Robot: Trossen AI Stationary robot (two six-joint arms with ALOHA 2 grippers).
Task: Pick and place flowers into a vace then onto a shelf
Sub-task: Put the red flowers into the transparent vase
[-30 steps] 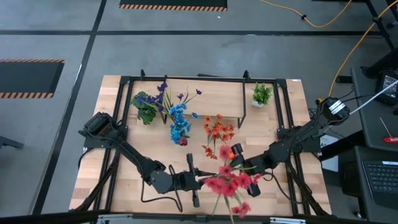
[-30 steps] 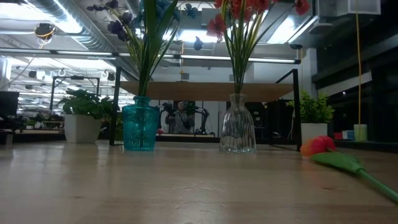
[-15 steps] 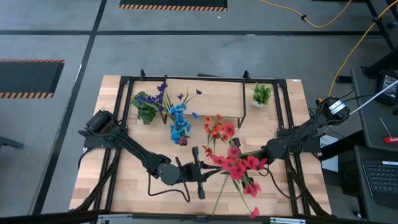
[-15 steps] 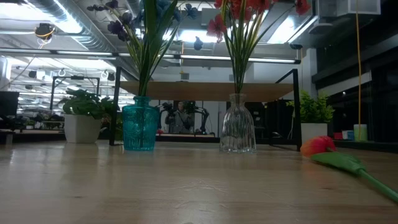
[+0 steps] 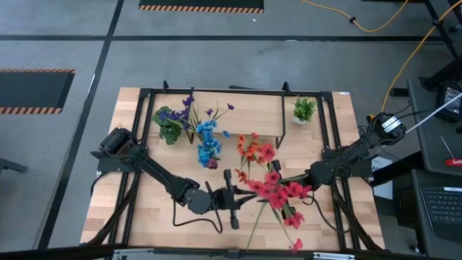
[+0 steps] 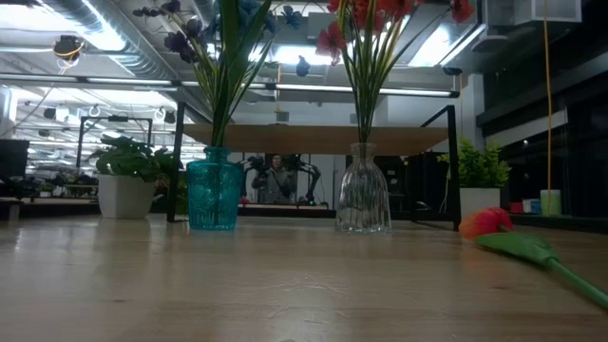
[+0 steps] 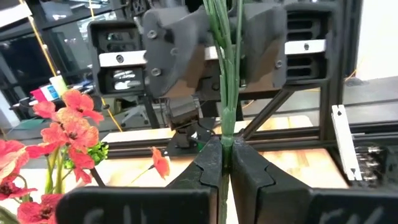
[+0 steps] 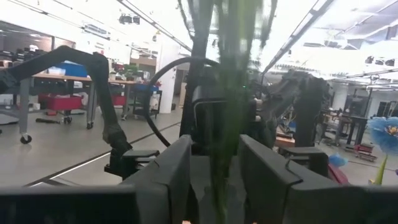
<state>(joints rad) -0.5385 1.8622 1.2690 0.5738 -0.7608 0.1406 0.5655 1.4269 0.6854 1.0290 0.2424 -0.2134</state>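
Note:
A spray of red flowers (image 5: 278,191) on long green stems hangs between both grippers over the table's near middle; loose stems trail toward the near edge. My left gripper (image 5: 245,196) reaches in from the left and is shut on the stems (image 7: 225,155). My right gripper (image 5: 299,184) faces it from the right, its fingers on either side of the same stems (image 8: 214,168). A clear vase (image 6: 363,201) with orange-red flowers and a teal vase (image 6: 212,195) with blue and purple flowers stand on the table by the shelf (image 6: 313,139). An orange bud (image 6: 484,221) lies on its side. My left gripper pinches the bundled green stems (image 7: 226,134) between its two fingers, coming level from the table's left and lying across them. The spray is lifted clear of the table. My right gripper closes on the same stems (image 7: 222,62) a little farther along, level from the right; the stems run between its fingers (image 8: 180,168).
Two leafy potted plants (image 5: 304,110) (image 5: 168,124) stand at the far corners by the shelf's black legs. A black frame rims the tabletop (image 5: 144,217). Bare wood lies on the near left of the table.
The red spray has swung away from the near edge, its blooms now nearer the clear vase. My left gripper has moved right and slightly toward the far edge, up to the stems. My right gripper has drawn a little toward the far right. Both have been nearly still for the last half second.

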